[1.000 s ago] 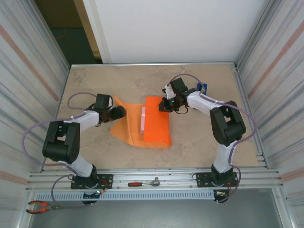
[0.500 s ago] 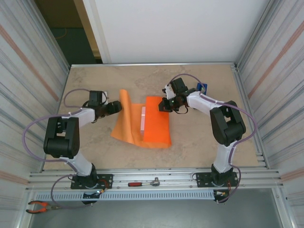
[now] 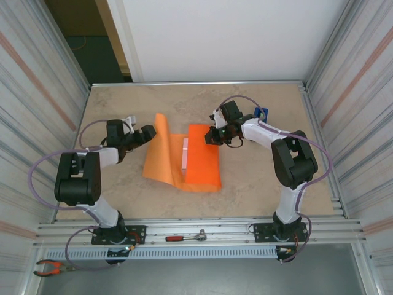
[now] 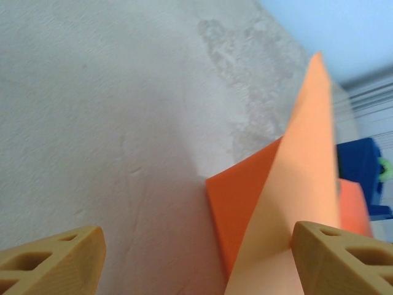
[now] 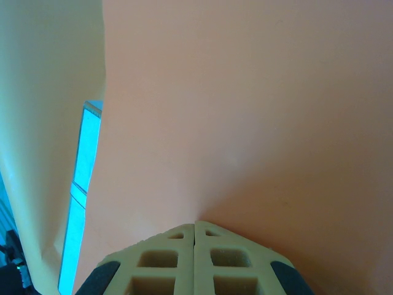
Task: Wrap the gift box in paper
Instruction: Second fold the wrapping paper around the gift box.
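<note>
1. At the middle of the table (image 3: pixel 264 178) lies the orange paper (image 3: pixel 202 158). Its right half is folded flat over the gift box (image 3: pixel 185 153).
2. Of the pale pink box only a narrow strip shows. It runs near to far along the left edge of the folded-over panel, and the rest is covered by the sheet.
3. The left half of the paper is not flat. It rises off the table in a curled flap whose far corner stands highest, while its near end rests on the surface.
4. The left gripper (image 3: pixel 147 134) hovers just left of that raised flap, near its far corner, with its jaws spread wide and nothing clamped between them.
5. From the left wrist camera, the two tan fingers (image 4: pixel 58 258) stand far apart over bare table. The flap climbs just beside the right-hand one, and I cannot tell whether it touches.
6. The right gripper (image 3: pixel 211 136) sits at the far right corner of the folded panel, jaws closed tight against each other.
7. From the right wrist camera, the closed fingertips (image 5: pixel 172 258) point straight into the orange sheet, and no paper is visibly pinched between them.
8. A blue tape dispenser (image 3: pixel 260 113) stands at the far right, behind the right arm and well apart from the paper.
9. On the near rail lie a red-handled tool (image 3: pixel 187 236) and, at the far left, red-handled pliers (image 3: pixel 49 266).
</note>
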